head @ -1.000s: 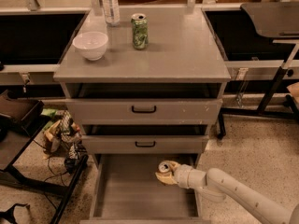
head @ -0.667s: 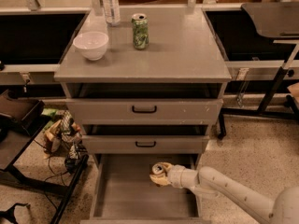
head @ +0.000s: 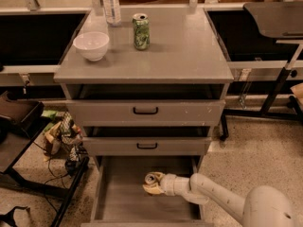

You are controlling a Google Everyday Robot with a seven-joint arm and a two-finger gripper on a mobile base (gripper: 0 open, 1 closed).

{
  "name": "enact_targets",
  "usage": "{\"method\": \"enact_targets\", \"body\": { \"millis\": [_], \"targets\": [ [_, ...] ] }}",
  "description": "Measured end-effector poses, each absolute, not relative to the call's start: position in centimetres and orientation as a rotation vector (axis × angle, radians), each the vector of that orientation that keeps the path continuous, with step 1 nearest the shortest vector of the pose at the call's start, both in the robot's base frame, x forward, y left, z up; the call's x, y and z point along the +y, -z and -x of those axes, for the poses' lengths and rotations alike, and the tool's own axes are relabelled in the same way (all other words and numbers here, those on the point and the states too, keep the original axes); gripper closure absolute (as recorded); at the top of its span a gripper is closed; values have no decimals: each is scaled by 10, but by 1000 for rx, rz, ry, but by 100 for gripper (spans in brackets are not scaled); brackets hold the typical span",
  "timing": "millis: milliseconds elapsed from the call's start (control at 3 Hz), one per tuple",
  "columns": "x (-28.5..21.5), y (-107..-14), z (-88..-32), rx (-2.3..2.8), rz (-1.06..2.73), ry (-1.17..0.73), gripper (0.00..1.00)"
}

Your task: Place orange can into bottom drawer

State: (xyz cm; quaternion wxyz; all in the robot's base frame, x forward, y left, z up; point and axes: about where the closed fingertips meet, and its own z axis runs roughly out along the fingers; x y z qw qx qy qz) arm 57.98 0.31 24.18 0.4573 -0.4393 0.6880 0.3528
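Observation:
The bottom drawer [head: 120, 197] is pulled out, a long plain grey tray below two shut drawers with black handles. My gripper [head: 152, 183] reaches in from the lower right on a white arm and sits inside the drawer, near its middle. It is shut on the orange can [head: 152, 178], of which mainly the silver top shows, held low over or on the drawer floor; I cannot tell which. The fingers hide most of the can's body.
On the cabinet top [head: 189, 56] stand a green patterned can [head: 140, 31], a white bowl [head: 92, 45] and a clear bottle [head: 111, 4]. Cables and clutter [head: 64, 138] lie on the floor at the left. A black metal frame [head: 270, 103] stands at the right.
My gripper with the can has moved left, further toward the middle of the bottom drawer. Nothing on the cabinet top has moved.

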Motion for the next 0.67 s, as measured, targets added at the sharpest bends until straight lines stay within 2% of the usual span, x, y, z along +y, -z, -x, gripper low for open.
{"method": "enact_targets", "body": {
  "millis": [667],
  "targets": [
    [13,-190,-574,1653,1109,-907,100]
  ]
}}
